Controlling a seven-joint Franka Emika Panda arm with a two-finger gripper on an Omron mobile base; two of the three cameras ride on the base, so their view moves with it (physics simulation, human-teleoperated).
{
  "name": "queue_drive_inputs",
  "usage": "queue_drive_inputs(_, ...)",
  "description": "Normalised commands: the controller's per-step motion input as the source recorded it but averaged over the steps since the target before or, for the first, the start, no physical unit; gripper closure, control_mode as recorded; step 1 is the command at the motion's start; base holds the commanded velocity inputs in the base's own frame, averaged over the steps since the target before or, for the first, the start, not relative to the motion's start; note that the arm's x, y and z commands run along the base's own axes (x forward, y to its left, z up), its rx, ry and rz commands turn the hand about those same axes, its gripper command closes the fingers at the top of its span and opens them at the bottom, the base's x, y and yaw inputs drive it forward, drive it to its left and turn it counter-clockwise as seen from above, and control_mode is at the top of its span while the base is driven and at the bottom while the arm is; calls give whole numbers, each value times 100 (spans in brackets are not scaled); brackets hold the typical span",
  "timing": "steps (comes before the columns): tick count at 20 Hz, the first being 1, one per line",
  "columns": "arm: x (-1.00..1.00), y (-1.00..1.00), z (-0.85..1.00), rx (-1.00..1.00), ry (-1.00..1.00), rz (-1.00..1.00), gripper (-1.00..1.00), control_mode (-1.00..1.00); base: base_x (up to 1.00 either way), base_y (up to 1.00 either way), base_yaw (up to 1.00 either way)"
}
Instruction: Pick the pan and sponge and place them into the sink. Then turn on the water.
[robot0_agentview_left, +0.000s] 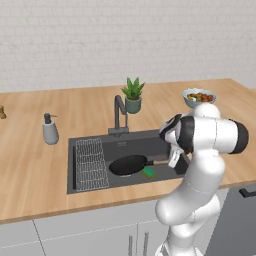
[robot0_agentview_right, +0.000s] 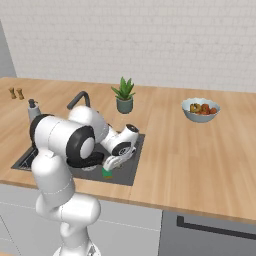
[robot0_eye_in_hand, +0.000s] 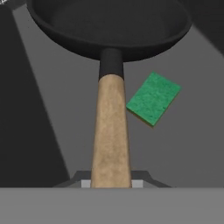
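Note:
The black pan sits low in the dark grey sink, right of the wire rack, with its wooden handle pointing right. My gripper is shut on the end of that handle, one fingertip touching each side. From the base views the gripper reaches down over the basin's right part. The green sponge lies on the sink floor beside the handle, not touching it. I see no stream at the dark faucet.
A grey soap dispenser stands on the wooden counter left of the sink. A potted plant is just behind the faucet. A bowl of fruit sits at the back right. A dark appliance front lies below the counter's right end.

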Motion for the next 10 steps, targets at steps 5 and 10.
queue_drive_inputs(5, 23, 4, -31, 0, 2, 0, 100, -100, 0, 0, 0)
queue_drive_inputs(10, 30, 3, -34, 0, 0, 0, 100, -100, 0, 0, 0)
